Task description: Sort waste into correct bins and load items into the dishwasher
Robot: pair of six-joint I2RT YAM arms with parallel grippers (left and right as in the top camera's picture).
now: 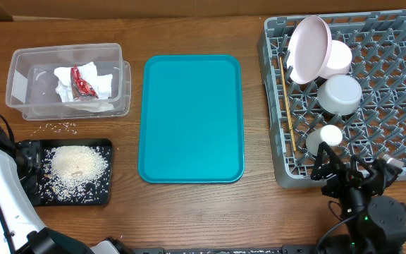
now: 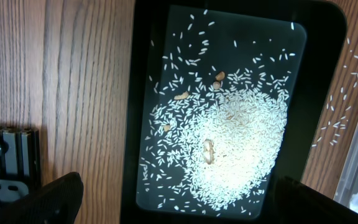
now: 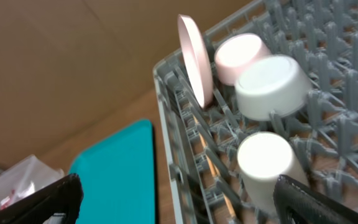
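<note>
Where the overhead view gives the rice (image 1: 76,164) as one pale heap in the black tray (image 1: 62,143), our left wrist view picks out tan crumbs (image 2: 209,151) in it. The left fingers (image 2: 48,202) spread wide above the tray; the right fingers (image 3: 39,202), equally apart, face the rack (image 1: 400,99) holding plate (image 1: 309,49), bowl (image 1: 340,94) and cup (image 1: 324,136). Stray grains (image 1: 58,128) dot the bench (image 1: 189,212).
</note>
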